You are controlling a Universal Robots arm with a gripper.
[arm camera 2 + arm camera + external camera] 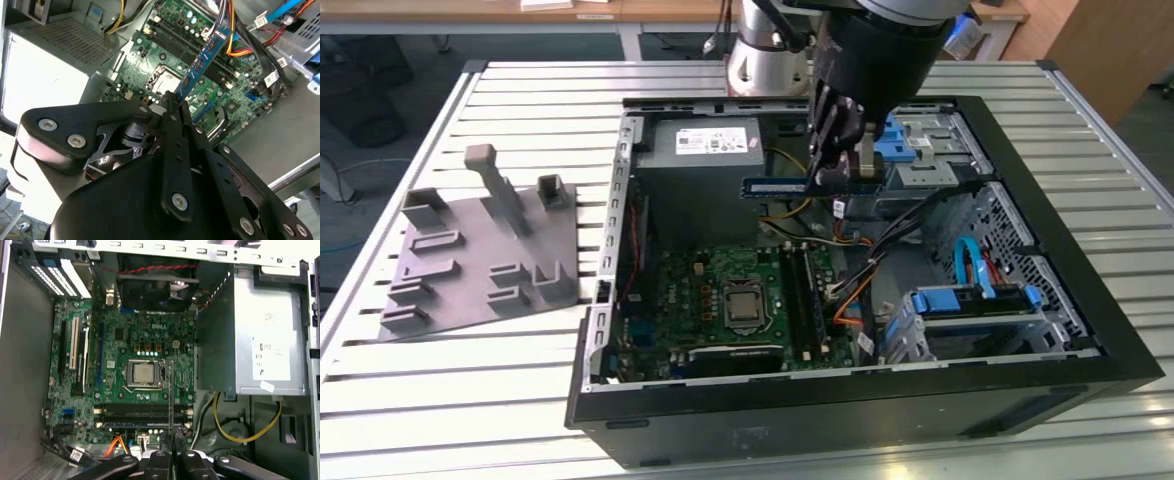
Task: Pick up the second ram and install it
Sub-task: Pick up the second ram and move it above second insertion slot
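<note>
One gripper (834, 180) clamps the second ram (781, 186) over the open case (854, 400) holding a motherboard (720, 290).

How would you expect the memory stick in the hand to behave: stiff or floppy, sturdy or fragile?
Probably stiff: the memory stick juts sideways from the hand without sagging. Likely light, since a pinch near its middle holds it. Thin and bare, so perhaps fragile.

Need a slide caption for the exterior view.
Gripper, jaws shut on the second ram, holding it above the open computer case on the slatted table.
</note>
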